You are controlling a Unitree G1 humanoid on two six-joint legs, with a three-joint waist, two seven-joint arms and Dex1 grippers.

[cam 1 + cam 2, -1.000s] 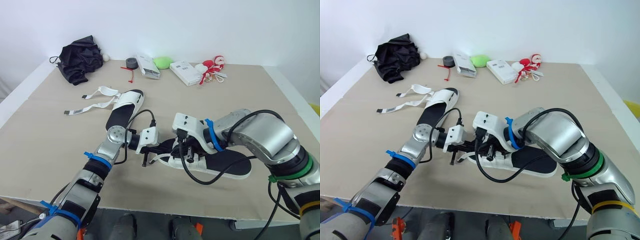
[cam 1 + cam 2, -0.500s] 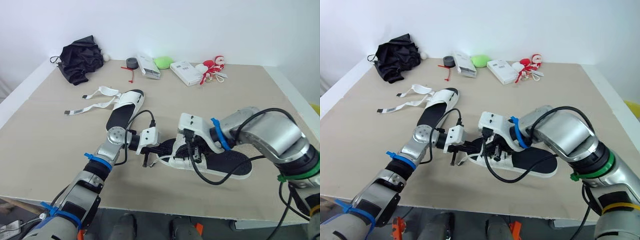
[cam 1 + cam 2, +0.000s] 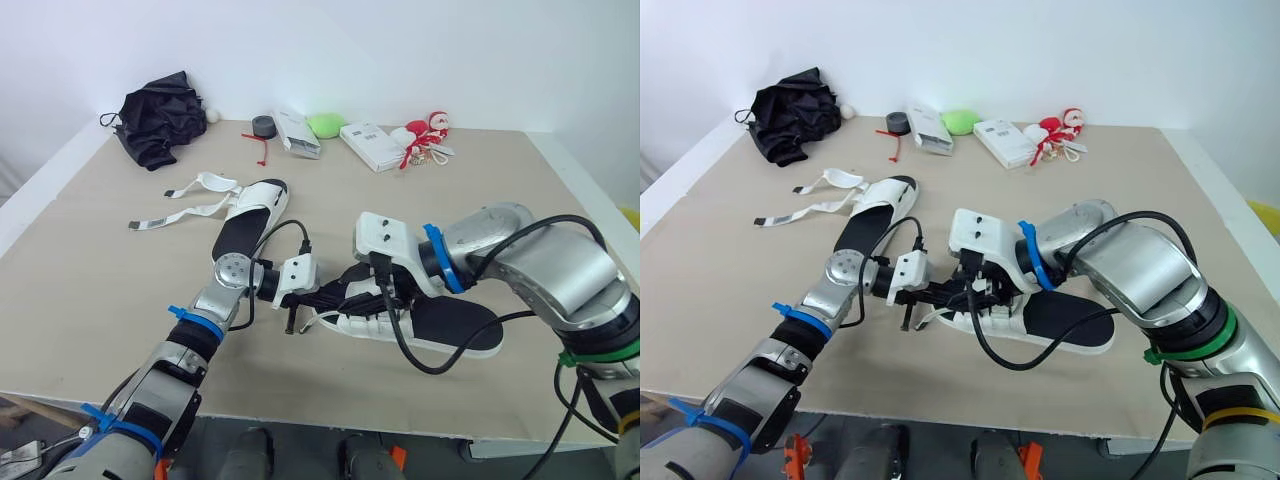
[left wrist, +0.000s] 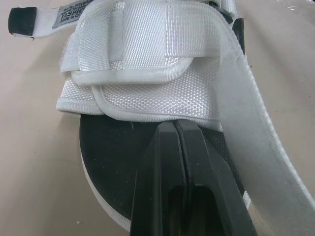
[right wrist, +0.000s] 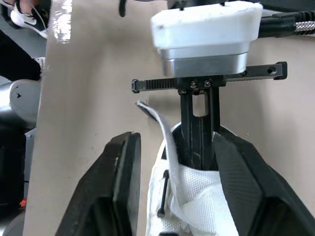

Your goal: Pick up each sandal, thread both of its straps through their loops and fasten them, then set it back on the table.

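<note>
Left gripper (image 3: 335,293) and right gripper (image 3: 366,298) crowd over the near sandal (image 3: 455,322). A 2nd sandal (image 3: 248,218) lies behind; bare table (image 3: 90,280) flanks both sides.

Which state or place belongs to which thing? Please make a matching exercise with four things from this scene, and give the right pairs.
Things:
1. left gripper
2. right gripper
3. far sandal
4. black cloth

States or places:
A. at the far left corner of the table
B. open
C. straps lying loose, not fastened
D. shut

Right pairs: 1-D, 2-B, 3-C, 4-A
</note>
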